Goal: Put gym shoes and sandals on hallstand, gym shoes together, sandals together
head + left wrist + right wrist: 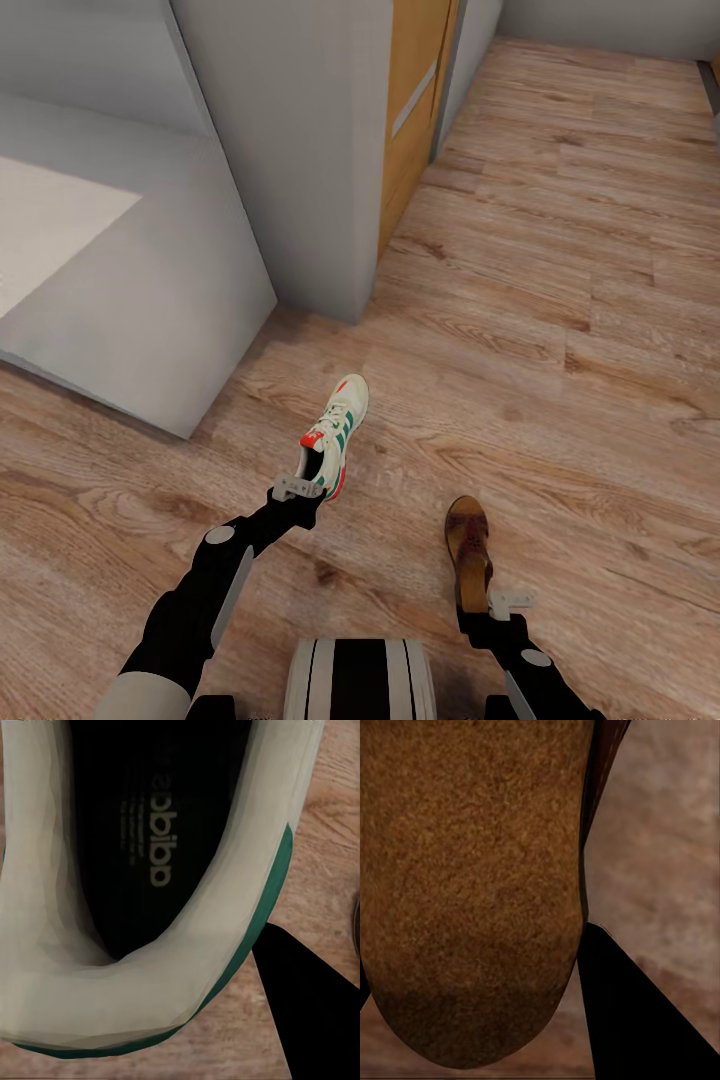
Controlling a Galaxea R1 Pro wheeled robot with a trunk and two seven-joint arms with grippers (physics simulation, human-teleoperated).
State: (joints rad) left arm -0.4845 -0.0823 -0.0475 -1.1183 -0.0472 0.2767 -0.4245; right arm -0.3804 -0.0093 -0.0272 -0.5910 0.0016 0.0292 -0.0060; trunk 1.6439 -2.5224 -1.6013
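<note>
One gym shoe (338, 425), white with green stripes and a red-orange heel, points away from me over the corridor floor (560, 300). My left gripper (305, 480) is shut on its heel rim; the left wrist view shows the heel collar (150, 997) close up with one black finger (315, 1012) outside it. A brown sandal (467, 545) lies lengthwise to the right, and my right gripper (490, 595) is shut on its heel end. The right wrist view shows the sandal's insole (472, 885) beside a finger (637, 1020). The hallstand's pale grey bench (130, 300) stands at left.
A tall grey wall panel (300, 150) rises behind the bench, with a wooden door (415, 110) beside it. Open plank floor stretches ahead and to the right. My own base (358, 680) sits at the lower edge between the arms.
</note>
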